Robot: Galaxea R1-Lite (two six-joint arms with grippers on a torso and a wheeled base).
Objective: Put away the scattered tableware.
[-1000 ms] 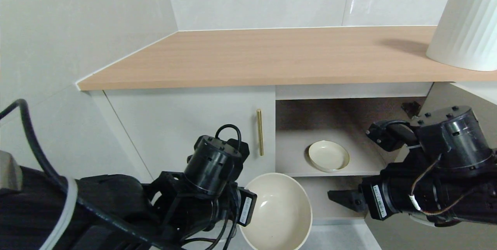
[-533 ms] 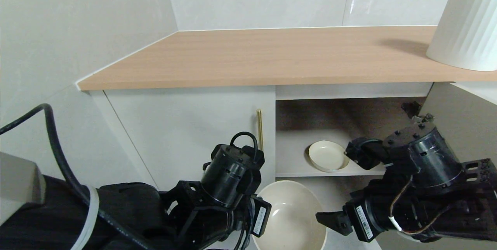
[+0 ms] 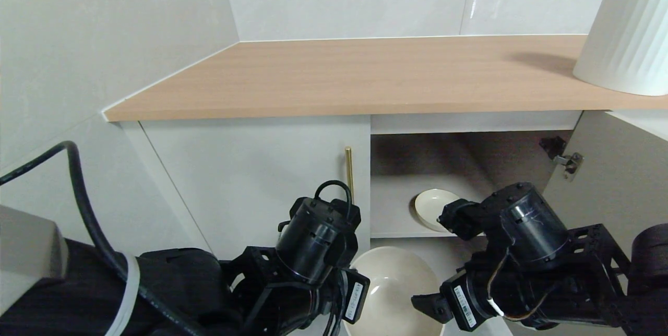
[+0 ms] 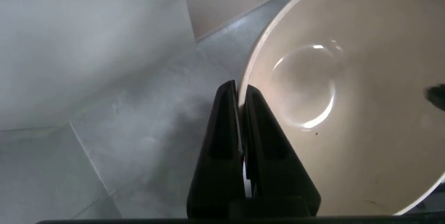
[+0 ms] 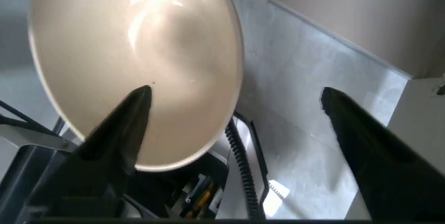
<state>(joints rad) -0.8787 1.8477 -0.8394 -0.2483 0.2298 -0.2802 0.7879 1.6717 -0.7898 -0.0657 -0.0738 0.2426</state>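
Note:
A large cream bowl [image 3: 394, 289] hangs low in front of the open cabinet, held by its rim. My left gripper [image 4: 240, 97] is shut on that rim, with the bowl [image 4: 334, 92] tilted beside it. My right gripper [image 5: 236, 106] is open, its two fingers spread wide; one finger [image 5: 128, 116] lies over the edge of the bowl [image 5: 139, 57]. In the head view the right gripper [image 3: 430, 309] sits just right of the bowl. A small cream plate [image 3: 433, 204] lies on the cabinet shelf [image 3: 389, 221], partly hidden behind the right wrist.
The cabinet's right door [image 3: 616, 169] stands open; the left door is closed with a brass handle [image 3: 348, 169]. A wooden countertop [image 3: 365, 75] runs above, with a white ribbed vessel [image 3: 626, 28] at its right. Grey floor [image 4: 139, 154] lies below the bowl.
My left gripper has carried the bowl lower and to the right. My right arm has swung left and down toward the bowl, uncovering the door hinge.

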